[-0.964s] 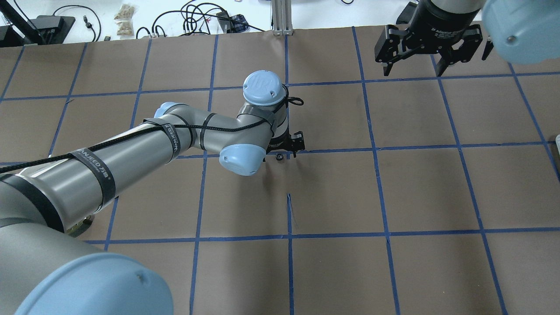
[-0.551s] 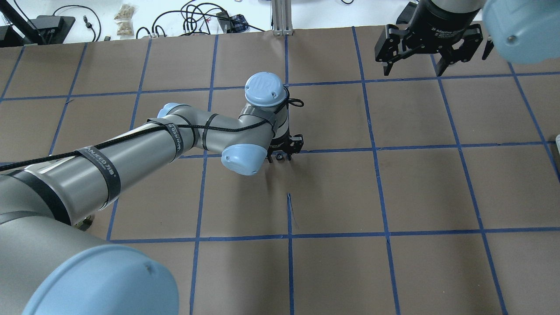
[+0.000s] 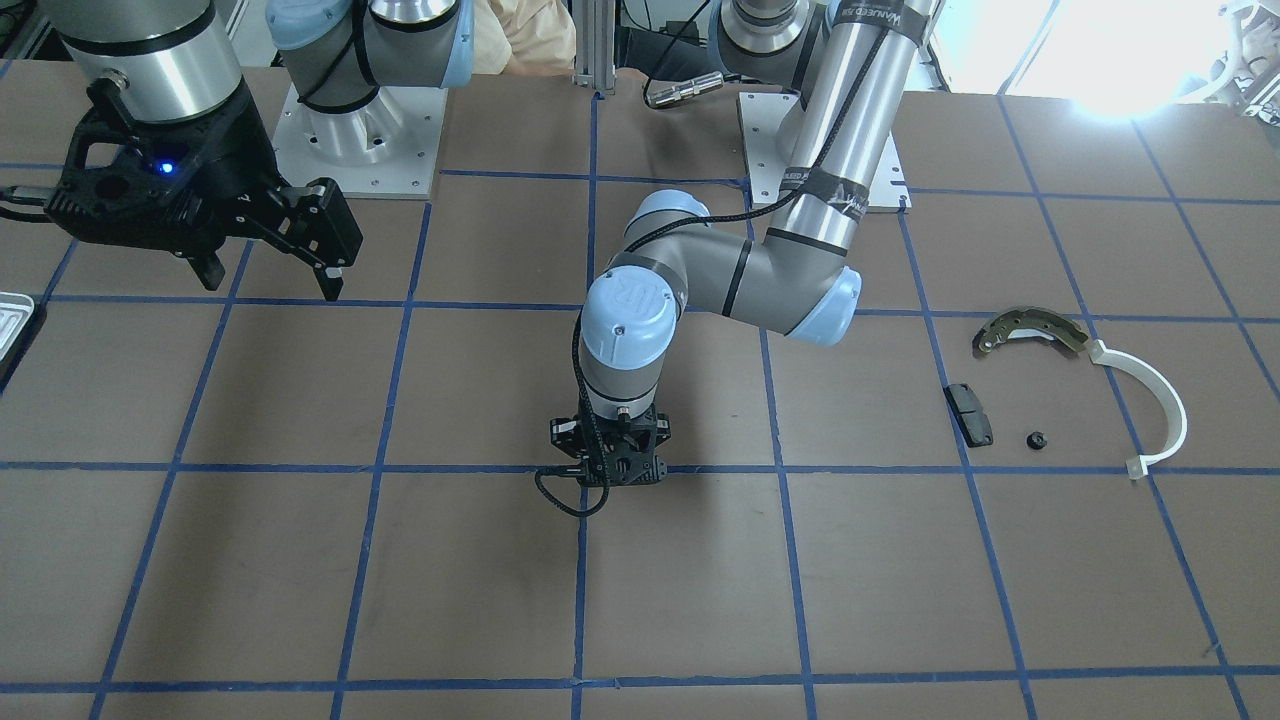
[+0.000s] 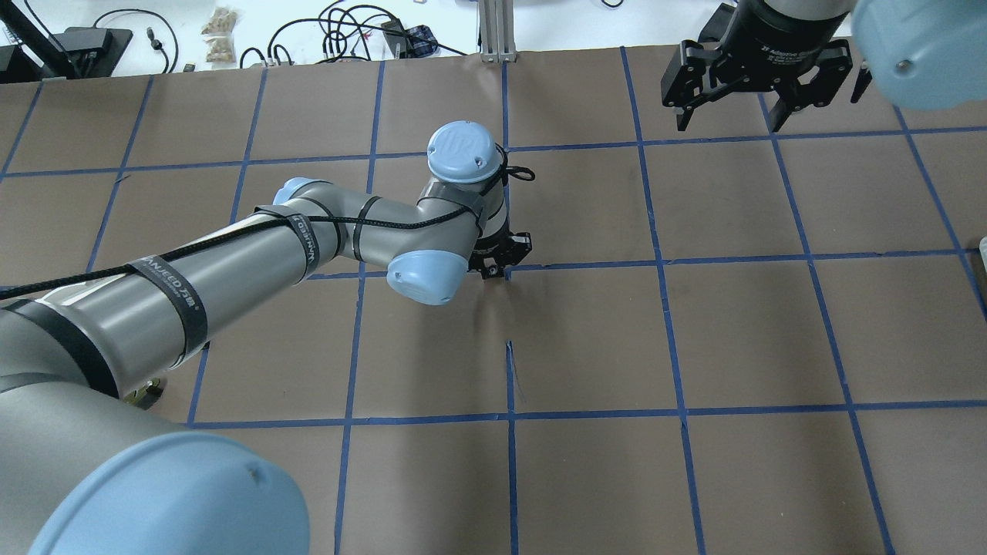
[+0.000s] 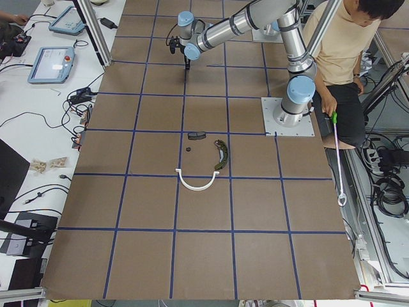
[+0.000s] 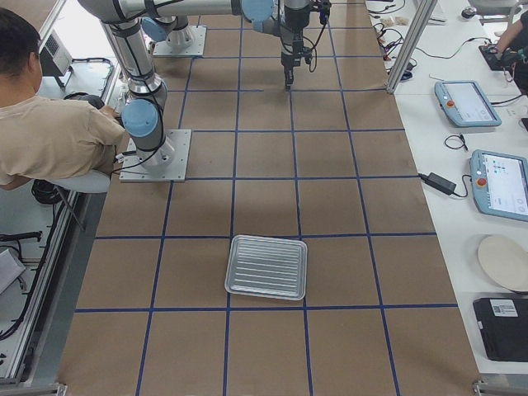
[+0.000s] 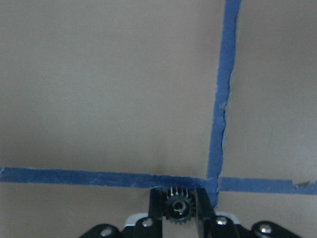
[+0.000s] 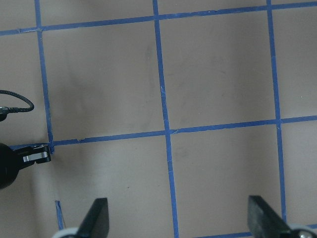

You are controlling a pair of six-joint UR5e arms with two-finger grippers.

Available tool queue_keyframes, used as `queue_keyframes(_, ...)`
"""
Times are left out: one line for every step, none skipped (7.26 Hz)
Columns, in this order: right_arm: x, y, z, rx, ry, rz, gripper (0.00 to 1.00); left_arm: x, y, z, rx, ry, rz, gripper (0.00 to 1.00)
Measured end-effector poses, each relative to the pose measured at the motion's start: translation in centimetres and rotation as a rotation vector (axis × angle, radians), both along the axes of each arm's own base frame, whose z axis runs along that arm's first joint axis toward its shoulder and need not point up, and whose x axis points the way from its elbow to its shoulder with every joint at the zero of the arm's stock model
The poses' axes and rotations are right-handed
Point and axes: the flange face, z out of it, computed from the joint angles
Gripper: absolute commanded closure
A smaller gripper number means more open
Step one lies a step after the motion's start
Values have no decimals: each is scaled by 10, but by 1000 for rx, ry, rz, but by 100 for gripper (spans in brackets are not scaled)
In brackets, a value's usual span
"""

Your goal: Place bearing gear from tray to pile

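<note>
Across the tabletop (image 3: 300, 580) in the front-facing view, the left pincer (image 3: 610, 475) points straight down at a crossing of blue tape lines (image 3: 800, 468), and its own body hides what it carries. Well apart, on that arm's side, lies the pile (image 3: 1060, 390): a curved metal shoe (image 3: 1030, 330), a white half-ring (image 3: 1165, 400), a black pad (image 3: 970, 413) and a small black piece (image 3: 1036, 439) too small to identify. The right pincer (image 3: 270, 280) hangs with its jaws apart near the tray (image 3: 12, 322), which is cut off at the edge. From overhead, the left arm covers most of its pincer, and I can make out neither the gear nor the pile. From the left end, the pile sits well short of the far-reaching arm. From the right end, the tray shows whole, with no gear visible in it. The left wrist camera settles it: the gear (image 7: 178, 209) is clamped between the two fingers (image 7: 155, 208) at the tape crossing, though I cannot tell if it touches the surface. The right wrist camera shows its jaws wide apart, holding nothing. So the pickup looks done; the carry to the pile and the release remain.
</note>
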Motion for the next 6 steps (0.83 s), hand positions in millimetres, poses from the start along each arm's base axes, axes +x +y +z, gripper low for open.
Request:
queue_keyframes(0,0,0,0,0,0,0,23,-10,9,-5,-1,-1,100)
queue_keyframes(0,0,0,-1,0,0,0,58,-22,25,-12,-22,6,100)
queue_keyframes(0,0,0,0,0,0,0,107,-33,48,-12,-86,-5,100)
queue_keyframes(0,0,0,0,0,0,0,163,-38,75,3,-149,-39,100)
queue_keyframes(0,0,0,1,0,0,0,226,-40,99,18,-175,-64,100)
queue_keyframes(0,-1,0,1,0,0,0,286,-37,115,32,-179,-85,100)
